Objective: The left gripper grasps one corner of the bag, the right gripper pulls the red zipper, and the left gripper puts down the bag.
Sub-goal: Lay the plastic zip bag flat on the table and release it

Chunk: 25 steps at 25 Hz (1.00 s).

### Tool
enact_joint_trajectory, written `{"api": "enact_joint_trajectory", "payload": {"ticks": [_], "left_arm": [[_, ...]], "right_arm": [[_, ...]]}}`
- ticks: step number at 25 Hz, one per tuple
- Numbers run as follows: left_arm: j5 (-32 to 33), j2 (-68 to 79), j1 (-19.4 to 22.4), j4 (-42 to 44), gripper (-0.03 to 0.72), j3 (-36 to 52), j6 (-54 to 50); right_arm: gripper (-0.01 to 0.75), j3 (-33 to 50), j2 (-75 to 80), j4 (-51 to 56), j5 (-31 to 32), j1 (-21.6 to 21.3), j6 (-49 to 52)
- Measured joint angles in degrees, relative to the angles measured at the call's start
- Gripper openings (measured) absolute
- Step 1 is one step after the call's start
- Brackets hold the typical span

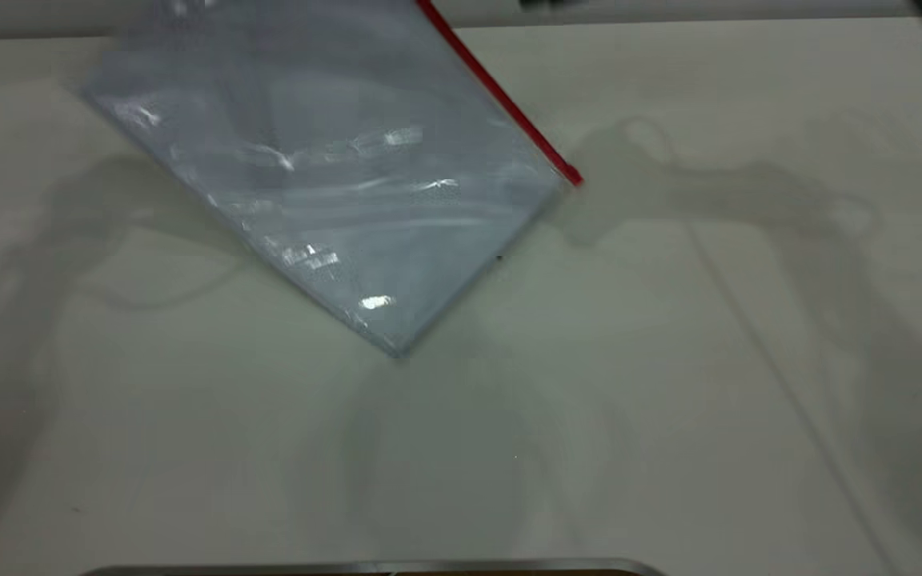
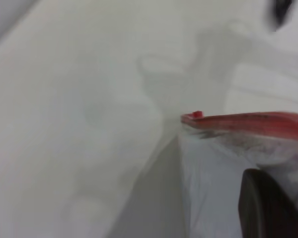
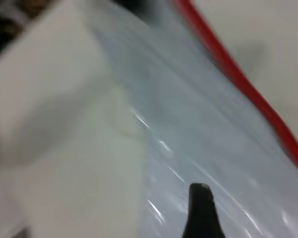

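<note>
the bag, glossy, wrinkled, pale bluish, red zipper along one edge; left gripper closed on the bag, right gripper state unclear.

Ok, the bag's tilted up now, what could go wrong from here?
1. The bag is glossy and hangs tilted, one corner low toward the table. A pull could slide it away from the left claw.
2. The right claw is over the bag's face, off the red zipper. Closing there would probably pinch plastic instead.
</note>
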Motion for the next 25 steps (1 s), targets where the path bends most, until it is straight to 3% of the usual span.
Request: {"api": "enact_joint_trajectory", "payload": {"ticks": [4, 8, 10, 14, 19, 25], "left_arm": [[-0.71, 5.62, -2.15, -2.96, 0.052, 0.00, -6.61], [-1.68, 8.45, -3.02, -3.55, 0.071, 0.06, -13.44], [-1.75, 8.11, -2.67, -3.55, 0.111, 0.06, -17.25], [-0.90, 4.81, -0.25, -3.97, 0.267, 0.06, -26.70], [5.65, -2.33, 4.64, -7.26, 0.442, 0.06, -31.82], [10.18, -9.98, 9.15, -13.41, 0.477, 0.06, -31.93]], "right_arm": [[0.556, 0.00, -6.94, 0.51, 7.92, -0.11, 0.39], [0.514, 0.00, -14.35, 0.79, 9.95, -0.11, 3.87], [0.494, 0.00, -18.20, -0.08, 10.36, -0.11, 6.66], [0.471, 0.00, -26.79, -3.62, 11.14, -0.26, 14.17], [0.467, 0.00, -38.14, -15.44, 12.32, -0.26, 27.82], [0.466, 0.11, -50.78, -37.06, 13.15, -0.26, 52.70]]}}
